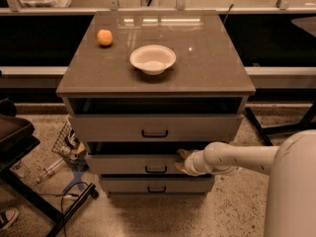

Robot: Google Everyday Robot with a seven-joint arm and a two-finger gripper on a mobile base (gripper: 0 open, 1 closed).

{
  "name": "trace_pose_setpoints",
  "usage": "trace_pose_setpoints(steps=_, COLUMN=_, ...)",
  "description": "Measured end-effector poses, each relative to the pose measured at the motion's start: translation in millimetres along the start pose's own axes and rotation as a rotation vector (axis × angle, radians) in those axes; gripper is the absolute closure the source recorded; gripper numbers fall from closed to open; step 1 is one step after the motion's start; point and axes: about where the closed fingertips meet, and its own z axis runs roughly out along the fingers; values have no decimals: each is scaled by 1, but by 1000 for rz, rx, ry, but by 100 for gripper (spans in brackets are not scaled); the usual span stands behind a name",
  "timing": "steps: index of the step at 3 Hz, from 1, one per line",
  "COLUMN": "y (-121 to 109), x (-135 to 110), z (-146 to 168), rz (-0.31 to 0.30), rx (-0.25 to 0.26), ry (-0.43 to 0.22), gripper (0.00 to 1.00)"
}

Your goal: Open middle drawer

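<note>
Looks like a pause at the drawer, with no pull under way by the lie of things. Finds the middle drawer at 6 o'clock on the cabinet, sandwiched between the top drawer and the lowest drawer. Shows a dark gap along its upper edge, so judged to be out a little, though far from fully open.

Places the gripper at the drawer's upper edge, just to 3 o'clock of the thin black bar handle, with the pale arm coming in from 3 o'clock. Cannot tell whether the grip is apart, together or clamped on the drawer lip; cannot tell either whether hooked over the edge or only pressed against the front.

Calls next for a straight draw toward 6 o'clock, level with the drawer's run, no sideways drift toward 9 or 3. Being off-centre from the handle, risks skewing the drawer in its slides, so wants a slow, even pull. Leaves the white bowl and the orange fruit, up at 12 and 11 o'clock on top, well apart from the work.
</note>
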Motion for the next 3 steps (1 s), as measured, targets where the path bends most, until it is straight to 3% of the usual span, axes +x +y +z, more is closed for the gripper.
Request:
trace_pose_setpoints(steps=1, y=0, x=0, z=0, rz=0, rx=0, ry=0, gripper=100)
trace_pose_setpoints(steps=3, y=0, x=0, z=0, rz=0, rx=0, ry=0, gripper=52)
